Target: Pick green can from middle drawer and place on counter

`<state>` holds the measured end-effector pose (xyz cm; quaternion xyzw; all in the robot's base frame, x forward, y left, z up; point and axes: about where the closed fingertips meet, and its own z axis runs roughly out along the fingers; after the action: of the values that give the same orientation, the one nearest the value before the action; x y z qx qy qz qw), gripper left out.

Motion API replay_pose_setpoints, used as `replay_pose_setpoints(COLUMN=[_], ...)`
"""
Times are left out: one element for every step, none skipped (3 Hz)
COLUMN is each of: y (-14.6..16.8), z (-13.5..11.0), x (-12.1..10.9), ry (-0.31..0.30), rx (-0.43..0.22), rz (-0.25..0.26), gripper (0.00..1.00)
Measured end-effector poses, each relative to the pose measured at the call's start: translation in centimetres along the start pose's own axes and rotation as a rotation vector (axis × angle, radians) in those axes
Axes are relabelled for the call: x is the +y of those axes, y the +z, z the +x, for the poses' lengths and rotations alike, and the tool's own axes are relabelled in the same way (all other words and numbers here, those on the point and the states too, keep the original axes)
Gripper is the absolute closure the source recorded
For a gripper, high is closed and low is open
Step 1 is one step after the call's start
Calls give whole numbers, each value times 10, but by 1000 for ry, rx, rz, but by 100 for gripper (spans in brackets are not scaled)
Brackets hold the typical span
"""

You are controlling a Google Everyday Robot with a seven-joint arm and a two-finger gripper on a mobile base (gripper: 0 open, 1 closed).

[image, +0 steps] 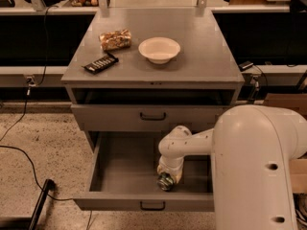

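The middle drawer (120,166) is pulled open below the shut drawer front. The green can (165,181) lies on its floor near the front right, showing a shiny silver end. My gripper (168,176) reaches down into the drawer from the white arm on the right and is part open around the green can, low over the drawer floor. The counter (201,56) is the grey top of the cabinet above.
On the counter are a white bowl (159,49), a tan wrapped snack packet (115,39) and a dark flat packet (100,63). The upper drawer front (152,116) is shut. My bulky white arm (259,171) covers the drawer's right side. A black cable (29,162) lies on the floor at left.
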<state>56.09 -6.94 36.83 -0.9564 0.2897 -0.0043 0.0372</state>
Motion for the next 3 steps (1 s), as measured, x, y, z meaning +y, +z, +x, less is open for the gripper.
replay_pose_setpoints(y=[-5,-40,-107], z=[1,5,-1], x=[-3,-14,-27], ry=[21,38,-15], rx=[-16,-45,-86], rz=[30,117,211], gripper=[67,64,62])
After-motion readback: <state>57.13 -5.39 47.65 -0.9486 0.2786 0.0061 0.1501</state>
